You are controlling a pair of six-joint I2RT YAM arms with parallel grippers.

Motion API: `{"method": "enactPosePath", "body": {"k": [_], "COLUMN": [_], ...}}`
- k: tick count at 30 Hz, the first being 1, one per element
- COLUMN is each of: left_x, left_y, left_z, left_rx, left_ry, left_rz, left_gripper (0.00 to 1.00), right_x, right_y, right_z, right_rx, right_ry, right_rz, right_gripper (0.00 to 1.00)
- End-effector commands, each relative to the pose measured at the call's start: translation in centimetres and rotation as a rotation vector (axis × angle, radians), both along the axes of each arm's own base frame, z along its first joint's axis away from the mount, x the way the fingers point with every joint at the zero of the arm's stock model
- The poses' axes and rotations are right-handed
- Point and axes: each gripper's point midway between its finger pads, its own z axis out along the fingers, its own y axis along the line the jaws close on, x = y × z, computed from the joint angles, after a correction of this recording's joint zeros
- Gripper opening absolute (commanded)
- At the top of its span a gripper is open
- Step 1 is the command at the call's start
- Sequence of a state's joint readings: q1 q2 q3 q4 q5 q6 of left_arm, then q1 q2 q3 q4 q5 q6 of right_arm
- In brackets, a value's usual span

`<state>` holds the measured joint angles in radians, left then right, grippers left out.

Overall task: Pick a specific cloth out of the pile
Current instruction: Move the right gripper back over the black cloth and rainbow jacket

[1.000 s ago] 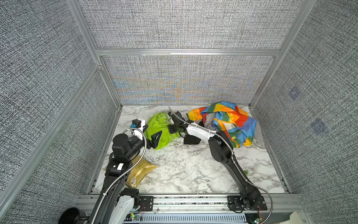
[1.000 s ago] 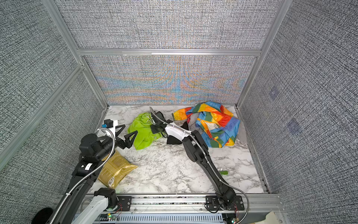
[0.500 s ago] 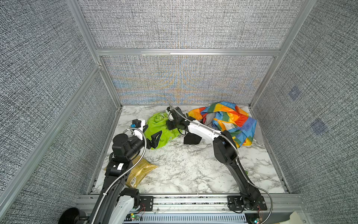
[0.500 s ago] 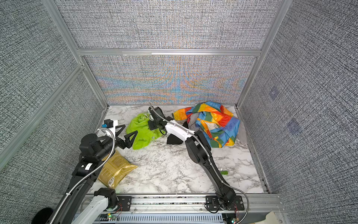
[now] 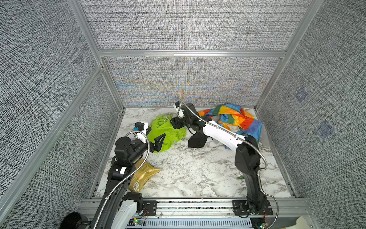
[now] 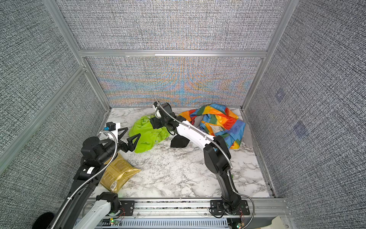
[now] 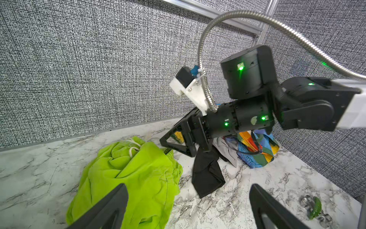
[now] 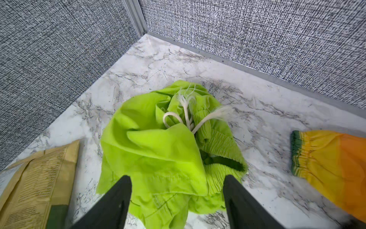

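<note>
Since the earlier frames, the right gripper (image 8: pixel 178 178) has gone from closed on the cloth (image 5: pixel 168 132) to jaws spread wide, and its wrist has drawn slightly toward the far wall.

Current state:
- The right gripper stands over the far edge of the cloth. Nothing is pinched between its fingers.
- The left gripper (image 5: pixel 156 141) is also wide open and empty, with its tips over the near left edge of the cloth.
- The cloth lies crumpled on the table (image 5: pixel 188 168), far left. It is apart from the pile (image 5: pixel 235 123) at far right and just left of the black cloth (image 5: pixel 197 139).
- The yellow packet (image 5: pixel 144 175) lies nearer, on the left.

Handling, as judged:
- The fabric looks thin, light and limp. It should sag and trail when lifted and will not hold its shape.
- A shallow pinch on a single smooth layer may slip.
- The better hold is the gathered elastic waistband (image 8: pixel 217 142) or a thick fold beside it.
- Avoid the white drawstrings (image 8: pixel 186 115). They are frayed and could pull through the jaws.
</note>
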<state>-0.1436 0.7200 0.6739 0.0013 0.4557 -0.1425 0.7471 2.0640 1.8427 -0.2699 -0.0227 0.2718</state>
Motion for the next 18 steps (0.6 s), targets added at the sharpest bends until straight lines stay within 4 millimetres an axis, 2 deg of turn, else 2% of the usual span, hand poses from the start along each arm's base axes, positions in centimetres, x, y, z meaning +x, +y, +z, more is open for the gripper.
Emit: {"method": "enactPosePath", "body": {"k": [1, 5, 7, 8, 14, 16, 18], "left_x": [0.1, 0.5, 0.9, 1.1, 2.3, 2.7, 2.9], "left_y": [0.2, 0.4, 0.7, 0.8, 1.8, 2.1, 2.1], "left_z": [0.7, 0.4, 0.1, 0.0, -0.6, -0.7, -0.5], "left_rx": [0.0, 0.002, 0.005, 0.005, -0.033, -0.027, -0.015], "left_ry": [-0.028, -0.02, -0.014, -0.012, 0.021, 0.03, 0.02], "left_rz": [0.01, 0.029, 0.053, 0.062, 0.149, 0.17, 0.168], "left_gripper": [0.99, 0.99, 0.99, 0.99, 0.99, 0.99, 0.99], "right_x": [-1.0, -2.8, -3.8, -4.1, -6.1, -6.4, -6.8], "right_y": [-1.2, -4.3, -6.3, -7.2, -14.5, -16.1, -16.2], "right_z": [3.4, 5.4, 5.9, 6.2, 6.2, 5.5, 4.4], "right_rx": [0.033, 0.045, 0.046, 0.049, 0.107, 0.124, 0.145], "right_ry": [-0.085, -0.137, -0.157, -0.165, -0.173, -0.153, -0.085], "right_rz": [0.007, -0.005, -0.017, -0.025, -0.082, -0.075, -0.035], "right_gripper": [0.85, 0.92, 0.99, 0.99, 0.99, 0.99, 0.99]}}
